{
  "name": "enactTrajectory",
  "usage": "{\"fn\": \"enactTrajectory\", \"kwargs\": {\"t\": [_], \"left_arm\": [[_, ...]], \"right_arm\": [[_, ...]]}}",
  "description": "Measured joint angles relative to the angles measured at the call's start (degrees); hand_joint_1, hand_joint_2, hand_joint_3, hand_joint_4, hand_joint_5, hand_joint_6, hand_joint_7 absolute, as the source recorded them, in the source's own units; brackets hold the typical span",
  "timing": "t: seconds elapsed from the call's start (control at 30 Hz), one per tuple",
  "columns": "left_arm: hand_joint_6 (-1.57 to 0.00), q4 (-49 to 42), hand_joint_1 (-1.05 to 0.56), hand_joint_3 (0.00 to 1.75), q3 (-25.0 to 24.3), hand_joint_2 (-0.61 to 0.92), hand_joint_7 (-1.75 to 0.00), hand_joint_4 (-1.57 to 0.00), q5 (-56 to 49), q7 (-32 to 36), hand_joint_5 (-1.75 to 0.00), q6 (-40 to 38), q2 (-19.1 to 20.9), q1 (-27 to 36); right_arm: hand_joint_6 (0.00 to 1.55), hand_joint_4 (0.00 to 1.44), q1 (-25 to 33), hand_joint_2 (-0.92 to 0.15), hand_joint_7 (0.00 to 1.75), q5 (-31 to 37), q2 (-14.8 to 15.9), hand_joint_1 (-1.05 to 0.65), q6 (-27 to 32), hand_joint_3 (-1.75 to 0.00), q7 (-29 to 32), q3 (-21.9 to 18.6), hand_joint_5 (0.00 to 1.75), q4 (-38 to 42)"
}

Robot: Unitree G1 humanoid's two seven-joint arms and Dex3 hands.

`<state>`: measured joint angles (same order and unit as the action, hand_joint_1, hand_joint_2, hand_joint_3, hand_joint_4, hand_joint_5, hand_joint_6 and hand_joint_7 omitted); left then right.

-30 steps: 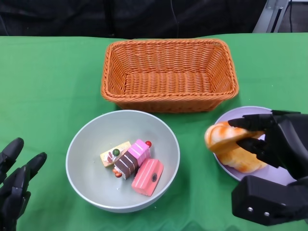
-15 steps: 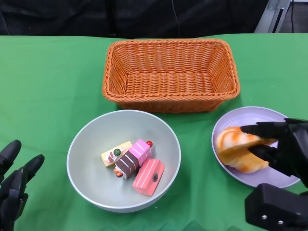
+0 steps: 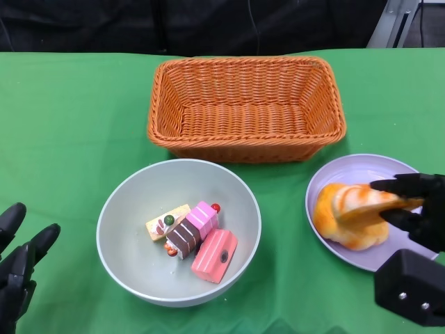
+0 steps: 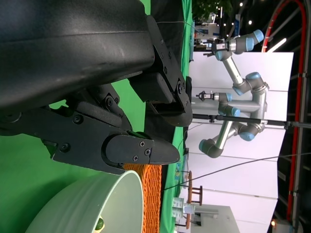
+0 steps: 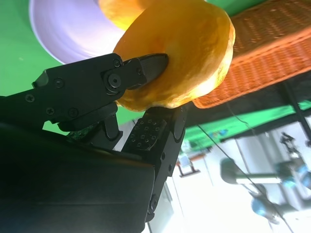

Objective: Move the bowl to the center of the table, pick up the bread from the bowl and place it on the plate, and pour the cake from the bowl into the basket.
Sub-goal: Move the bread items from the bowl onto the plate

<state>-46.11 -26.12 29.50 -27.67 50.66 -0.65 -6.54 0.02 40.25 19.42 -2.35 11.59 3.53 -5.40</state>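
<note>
The grey-green bowl sits in the middle front of the table, with several toy cake pieces inside. My right hand holds the orange bread over the lavender plate at the right; the bread looks to be touching another bread on the plate. In the right wrist view the fingers still pinch the bread above the plate. My left hand stays at the lower left, fingers spread, holding nothing. The orange wicker basket stands behind the bowl, with nothing in it.
Green cloth covers the table. The left wrist view shows the bowl's rim and a strip of the basket past my fingers. Robot arms stand in the room behind.
My right hand has carried the bread to the right over the plate. The left hand held still. Bowl and basket stayed put.
</note>
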Motion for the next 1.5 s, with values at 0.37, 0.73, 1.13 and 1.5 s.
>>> {"fn": "enactTrajectory", "kwargs": {"t": [0.37,0.73,1.13,1.5], "left_arm": [[-0.86,2.3,-0.49,0.24,0.3,0.92,0.00,-0.99,0.0,-0.1,-0.01,-0.7,0.0,0.4],[-0.86,4.5,-0.48,0.23,0.8,0.92,0.00,-0.99,-0.6,0.0,0.00,-1.0,-0.1,1.6],[-0.86,5.3,-0.49,0.23,1.4,0.92,0.00,-1.00,-0.6,0.2,-0.01,-1.0,-0.2,2.5],[-0.86,5.6,-0.49,0.23,1.5,0.92,0.00,-1.00,-0.6,0.2,-0.01,-1.4,-0.2,2.7]], "right_arm": [[1.15,0.88,-1.1,-0.90,0.04,-2.8,1.3,-0.25,1.0,0.00,-2.0,-0.9,1.39,4.5],[1.13,0.82,-2.4,-0.91,0.03,-4.3,1.4,-0.26,3.2,0.00,-4.6,-0.7,1.37,6.9],[1.13,0.79,-6.4,-0.91,0.02,-5.2,2.6,-0.27,3.9,0.00,-5.3,0.6,1.44,14.0],[1.14,0.75,-11.7,-0.91,0.01,-6.3,2.6,-0.26,2.0,0.00,-1.4,2.1,1.48,23.8]]}}
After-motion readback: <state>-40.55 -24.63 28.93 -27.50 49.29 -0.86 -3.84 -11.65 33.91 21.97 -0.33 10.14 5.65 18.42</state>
